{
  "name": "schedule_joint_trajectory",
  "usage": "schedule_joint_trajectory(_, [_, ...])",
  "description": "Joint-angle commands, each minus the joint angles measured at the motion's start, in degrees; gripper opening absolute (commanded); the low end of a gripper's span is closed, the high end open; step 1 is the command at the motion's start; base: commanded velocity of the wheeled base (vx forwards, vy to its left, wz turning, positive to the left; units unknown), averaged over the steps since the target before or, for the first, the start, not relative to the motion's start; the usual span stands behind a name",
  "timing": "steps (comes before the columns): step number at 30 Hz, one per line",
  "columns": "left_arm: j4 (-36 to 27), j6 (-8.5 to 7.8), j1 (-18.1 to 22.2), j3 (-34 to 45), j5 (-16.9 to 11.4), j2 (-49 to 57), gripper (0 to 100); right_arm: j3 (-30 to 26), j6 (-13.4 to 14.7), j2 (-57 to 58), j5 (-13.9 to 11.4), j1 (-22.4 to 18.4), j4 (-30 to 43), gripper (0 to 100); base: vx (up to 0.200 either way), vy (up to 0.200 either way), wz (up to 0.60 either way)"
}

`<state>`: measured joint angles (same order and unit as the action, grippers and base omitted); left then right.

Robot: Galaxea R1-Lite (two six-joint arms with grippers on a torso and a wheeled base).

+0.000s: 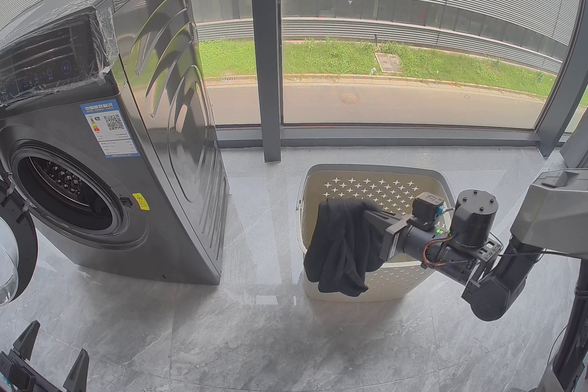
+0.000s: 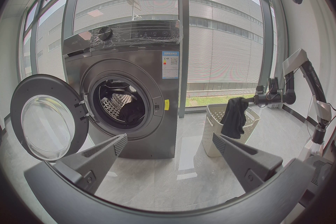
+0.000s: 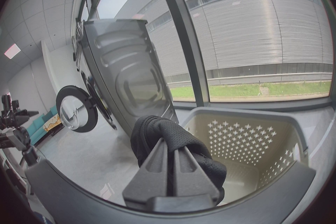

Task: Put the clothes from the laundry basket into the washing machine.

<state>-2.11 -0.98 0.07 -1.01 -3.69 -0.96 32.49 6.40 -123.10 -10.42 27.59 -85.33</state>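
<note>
Washing machine [image 1: 153,124] stands on the floor's left side, its back toward the window wall. Its round door [image 2: 45,116] is swung fully open to its left. Drum [image 2: 119,102] is open to view, with dark clothing [image 2: 134,112] lying at the bottom inside. Left gripper [image 1: 55,344] hangs low over the floor's near left corner, in front of the machine and well apart from it, jaws spread wide. A strip of grey floor separates the machine from the laundry basket [image 1: 373,171]; they are near, not touching. The basket is cream with star-punched walls and sits on the floor near the window edge, right of the machine. Black garment [image 1: 343,246] hangs at the basket's near left rim, with its lower folds draped in front of the basket's outer wall. Cannot tell if it touches the rim. Right gripper [image 3: 171,158] is above the basket, its arm coming from the floor's right side. Its jaws are pressed together on the garment's bunched top.
</note>
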Motion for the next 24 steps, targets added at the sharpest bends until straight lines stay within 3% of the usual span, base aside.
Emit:
schedule_joint_trajectory(1, [0.0, 0.01, 0.01, 1.01, 0.0, 0.96, 100, -1.73, 0.02, 11.22, 1.9, 0.63, 0.26, 0, 0.0, 0.0, 0.0])
schedule_joint_trajectory(6, [0.0, 0.01, 0.01, 1.01, 0.0, 0.96, 100, -2.43, 0.1, 18.33, 2.86, 0.89, 1.22, 0, 0.0, 0.0, 0.0])
schedule_joint_trajectory(8, [0.0, 0.01, 0.01, 1.01, 0.0, 0.96, 100, -2.34, 0.02, 20.18, 4.89, 0.54, 2.1, 0, 0.0, 0.0, 0.0])
schedule_joint_trajectory(10, [0.0, 0.01, 0.01, 1.01, 0.0, 0.96, 100, -2.52, -0.07, 22.47, 8.67, 0.19, 3.68, 0, 0.0, 0.0, 0.0])
schedule_joint_trajectory(16, [0.0, -0.17, 0.01, 1.01, 0.0, 0.96, 100, -3.66, -0.51, 26.6, 12.09, -0.25, 7.46, 0, 0.0, 0.0, 0.0])
schedule_joint_trajectory(18, [0.0, -0.43, 0.01, 1.01, 0.0, 0.96, 100, -3.31, -0.6, 28.88, 15.26, 0.36, 10.01, 0, 0.0, 0.0, 0.0])
schedule_joint_trajectory(20, [0.0, -0.26, 0.01, 1.01, 0.0, 0.96, 100, -3.22, -0.6, 29.76, 16.31, 0.36, 11.33, 0, 0.0, 0.0, 0.0])
schedule_joint_trajectory(22, [0.0, 0.01, 0.01, 1.01, 0.0, 0.96, 100, -3.22, -0.69, 33.45, 19.56, 0.98, 16.52, 0, 0.0, 0.0, 0.0])
schedule_joint_trajectory(24, [0.0, 0.01, 0.01, 1.01, 0.0, 0.96, 100, -3.31, -0.69, 35.03, 20.97, 1.77, 18.63, 0, 0.0, 0.0, 0.0])
